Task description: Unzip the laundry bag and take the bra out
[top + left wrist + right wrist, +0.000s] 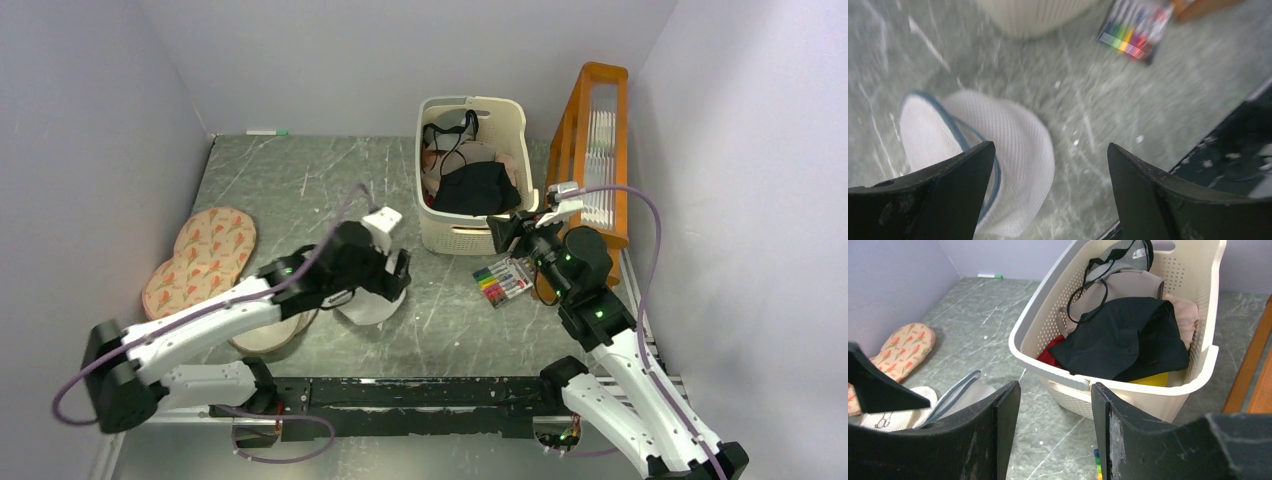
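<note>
The white mesh laundry bag point(370, 306) lies on the table with its blue-grey zip rim showing, and no black shows inside it. It also shows in the left wrist view point(1018, 145) and the right wrist view point(960, 395). My left gripper point(392, 282) hovers open and empty just above it point(1050, 150). A black garment with rounded shapes, which looks like the bra point(478, 188), lies on top of the clothes in the cream basket point(1128, 335). My right gripper point(503, 232) is open and empty just in front of the basket point(1055, 390).
The cream slatted basket point(520, 130) holds several garments. A marker pack point(503, 282) lies in front of it. An orange rack point(590, 150) leans at the right wall. Pink patterned pads point(205, 255) and a cream round pad point(265, 338) lie at left.
</note>
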`<state>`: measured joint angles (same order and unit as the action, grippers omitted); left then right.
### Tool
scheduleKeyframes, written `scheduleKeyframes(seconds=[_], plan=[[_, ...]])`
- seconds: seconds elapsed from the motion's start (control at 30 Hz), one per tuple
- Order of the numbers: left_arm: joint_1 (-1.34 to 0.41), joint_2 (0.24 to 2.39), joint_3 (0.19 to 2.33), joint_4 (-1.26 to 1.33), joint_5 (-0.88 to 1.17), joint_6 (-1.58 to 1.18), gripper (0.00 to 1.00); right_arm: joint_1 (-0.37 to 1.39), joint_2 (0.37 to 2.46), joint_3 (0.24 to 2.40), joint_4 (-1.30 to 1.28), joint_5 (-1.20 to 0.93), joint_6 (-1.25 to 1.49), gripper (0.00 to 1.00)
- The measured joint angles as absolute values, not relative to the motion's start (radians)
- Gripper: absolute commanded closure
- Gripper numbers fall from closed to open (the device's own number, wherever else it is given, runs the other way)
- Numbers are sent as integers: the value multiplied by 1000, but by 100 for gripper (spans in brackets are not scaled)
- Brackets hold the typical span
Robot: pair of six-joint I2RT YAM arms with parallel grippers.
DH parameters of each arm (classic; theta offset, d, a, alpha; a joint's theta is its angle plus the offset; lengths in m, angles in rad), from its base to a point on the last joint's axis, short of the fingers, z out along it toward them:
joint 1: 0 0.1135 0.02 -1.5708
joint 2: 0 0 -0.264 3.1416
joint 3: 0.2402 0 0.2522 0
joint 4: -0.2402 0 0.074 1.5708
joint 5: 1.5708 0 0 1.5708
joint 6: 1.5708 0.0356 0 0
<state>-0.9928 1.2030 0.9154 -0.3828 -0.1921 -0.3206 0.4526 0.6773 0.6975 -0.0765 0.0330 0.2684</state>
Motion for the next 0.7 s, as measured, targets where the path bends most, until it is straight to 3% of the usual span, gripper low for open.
scheduleKeyframes(seconds=[0.13, 0.33, 0.7], plan=[[-899, 1032, 920, -294, -51, -274, 2, 453, 656, 713, -94, 27, 265, 44], [-810, 1017, 991, -263, 33, -227, 2, 453, 642, 764, -139, 21, 247, 42], [-697, 1028, 1056, -279, 37, -216, 0, 453, 579, 888, -229, 20, 183, 20]])
